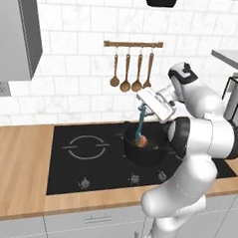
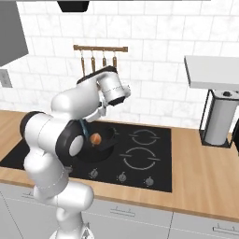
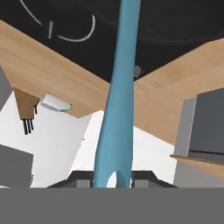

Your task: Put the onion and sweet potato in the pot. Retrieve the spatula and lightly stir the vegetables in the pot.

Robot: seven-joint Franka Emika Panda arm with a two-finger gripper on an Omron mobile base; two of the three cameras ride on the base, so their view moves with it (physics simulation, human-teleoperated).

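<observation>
Gripper clamped on slim teal spatula, head dipped into black pot beside reddish sweet potato, cooktop's left burner bare

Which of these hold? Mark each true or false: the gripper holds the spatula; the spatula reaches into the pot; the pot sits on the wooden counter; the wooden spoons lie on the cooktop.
1. The gripper holds the spatula. True.
2. The spatula reaches down into the pot. True.
3. The pot sits on the wooden counter. False: it stands on the black cooktop.
4. The wooden spoons lie on the cooktop. False: they hang from a wall rail.
</observation>
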